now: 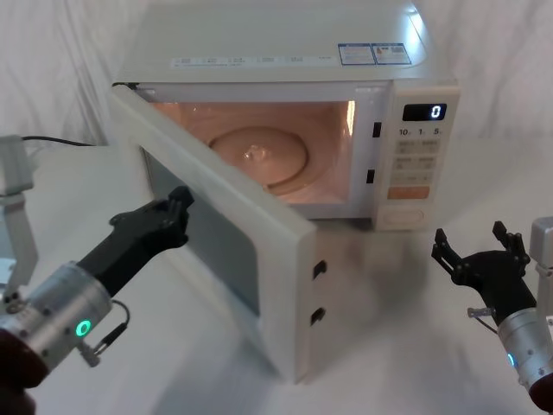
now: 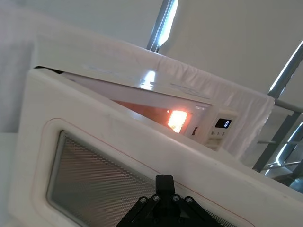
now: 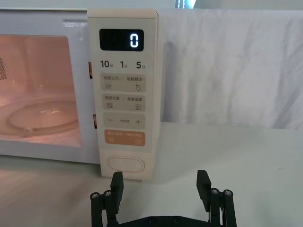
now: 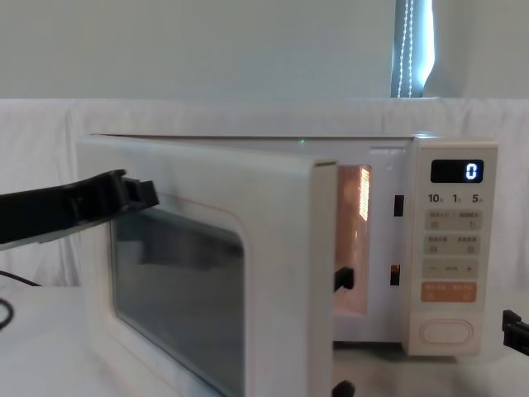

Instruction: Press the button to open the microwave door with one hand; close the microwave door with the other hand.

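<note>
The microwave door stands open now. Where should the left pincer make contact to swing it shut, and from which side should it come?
Probably no grip is needed: push on the outer face of the microwave door, near its free edge with the latch hooks, far from the hinge. The door swings out toward the robot's left, so the left pincer, already at the window, should come from that side. The right pincer waits, open, before the button.

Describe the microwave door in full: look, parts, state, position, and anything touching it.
The microwave door is a big cream, plastic-looking panel with a raised frame around a dark rounded-rectangle window. It hangs partly open, hinged on the robot's left, swung out toward the robot, the lit cavity showing behind it. Two dark latch hooks sit on its free edge. The left end effector, fingers shut, is at its outer face near the window; actual contact cannot be told.
</note>
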